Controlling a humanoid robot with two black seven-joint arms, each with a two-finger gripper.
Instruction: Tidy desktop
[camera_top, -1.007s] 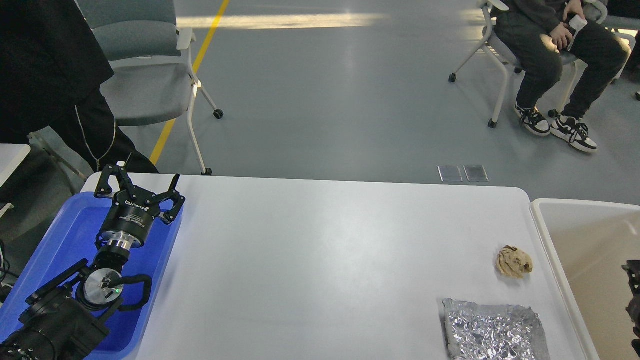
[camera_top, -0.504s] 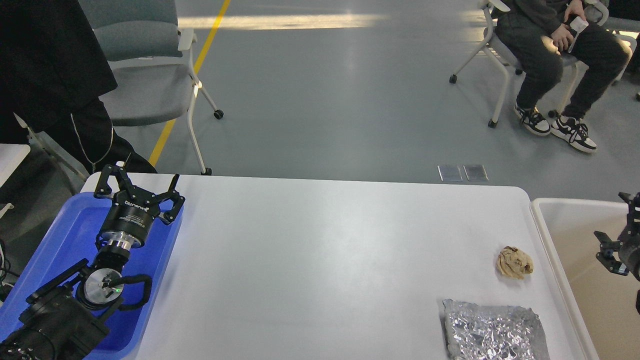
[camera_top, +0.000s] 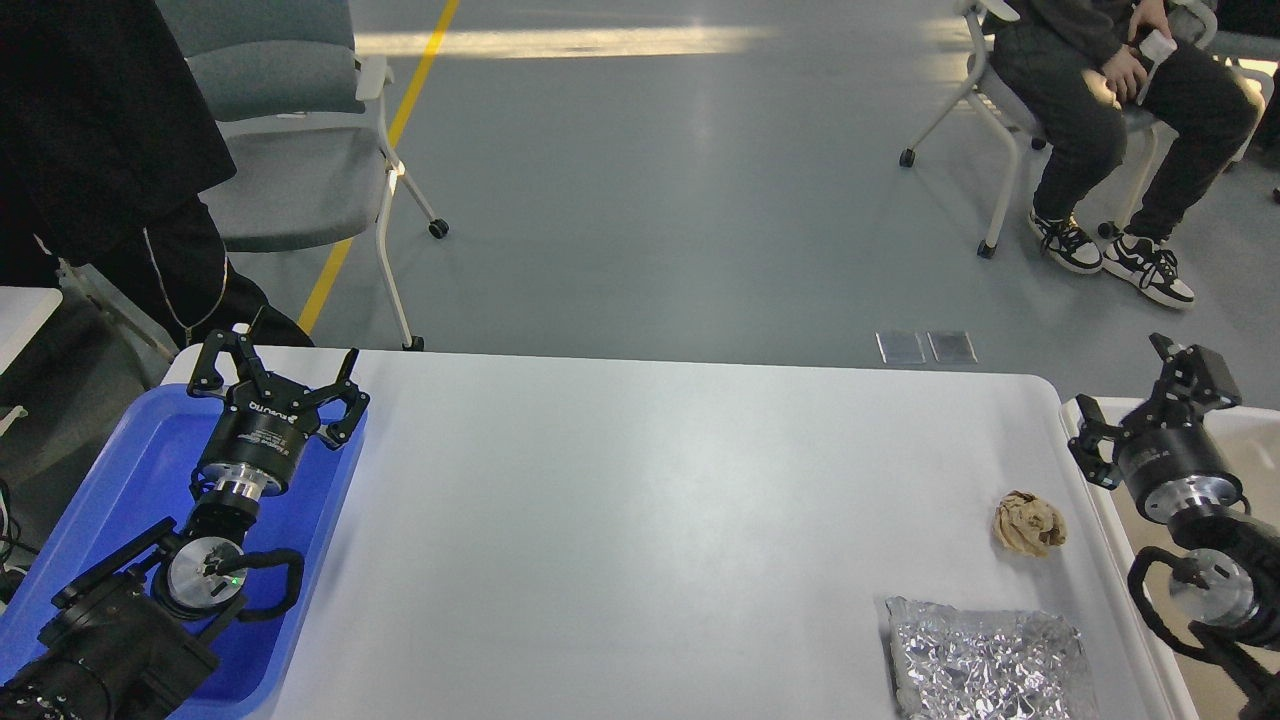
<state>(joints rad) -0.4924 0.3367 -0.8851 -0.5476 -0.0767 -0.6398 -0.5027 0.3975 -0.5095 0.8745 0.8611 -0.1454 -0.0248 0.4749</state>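
On the smooth white desk, rounded at the corners: a crumpled tan paper ball near the right edge, a wrinkled foil sheet just nearer. Left of the desk, over a glossy blue tray: left pincer, spread open, empty. Beyond the right edge: right pincer, likewise open, empty.

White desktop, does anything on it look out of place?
Yes. A crumpled tan paper ball and a wrinkled silver foil sheet lie loose near the white desktop's right edge, neither in a tray.
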